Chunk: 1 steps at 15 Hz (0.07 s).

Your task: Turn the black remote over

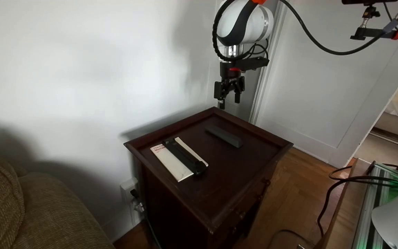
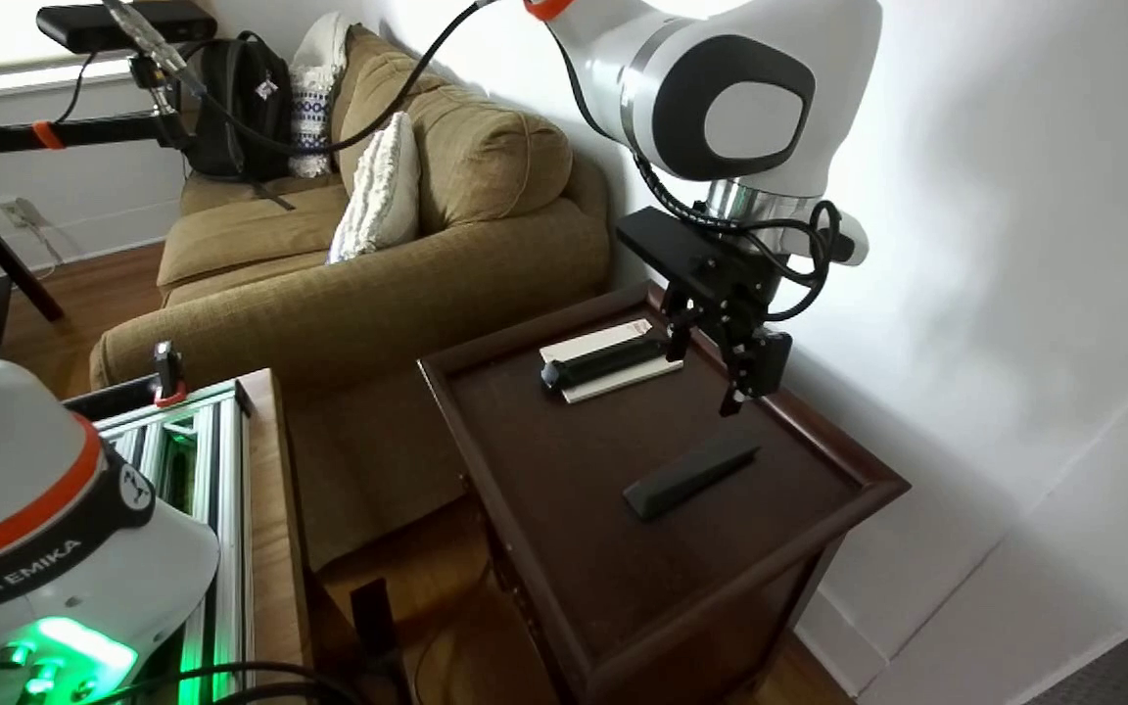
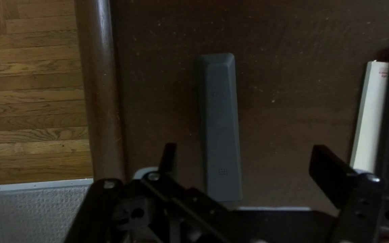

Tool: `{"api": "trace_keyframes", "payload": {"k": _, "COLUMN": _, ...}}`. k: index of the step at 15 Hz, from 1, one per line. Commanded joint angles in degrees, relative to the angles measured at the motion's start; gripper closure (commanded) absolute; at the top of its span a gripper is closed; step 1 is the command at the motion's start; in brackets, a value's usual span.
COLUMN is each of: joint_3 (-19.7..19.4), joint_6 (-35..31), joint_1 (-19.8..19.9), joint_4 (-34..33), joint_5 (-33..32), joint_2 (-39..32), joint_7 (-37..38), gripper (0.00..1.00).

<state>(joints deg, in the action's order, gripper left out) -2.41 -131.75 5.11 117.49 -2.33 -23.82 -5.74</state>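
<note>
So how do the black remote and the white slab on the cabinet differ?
The black remote looks dark; the white slab is pale with red print. The remote is narrow, the slab wider. The remote lies uncovered, while the slab has a black bar on it. Both rest on the dark cabinet.

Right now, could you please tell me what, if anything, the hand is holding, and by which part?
Nothing: the hand is open, and the black remote lies untouched on the cabinet.

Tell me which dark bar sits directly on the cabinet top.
The black remote, flat on the cabinet top itself; the other dark bar rests on a white slab.
</note>
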Motion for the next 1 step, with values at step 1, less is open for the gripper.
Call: {"api": "trace_keyframes", "payload": {"k": 1, "joint_3": -0.12, "joint_6": 0.17, "joint_1": -0.11, "joint_4": -0.1, "joint_5": 0.07, "joint_2": 0.02, "joint_7": -0.05, "gripper": 0.0}}
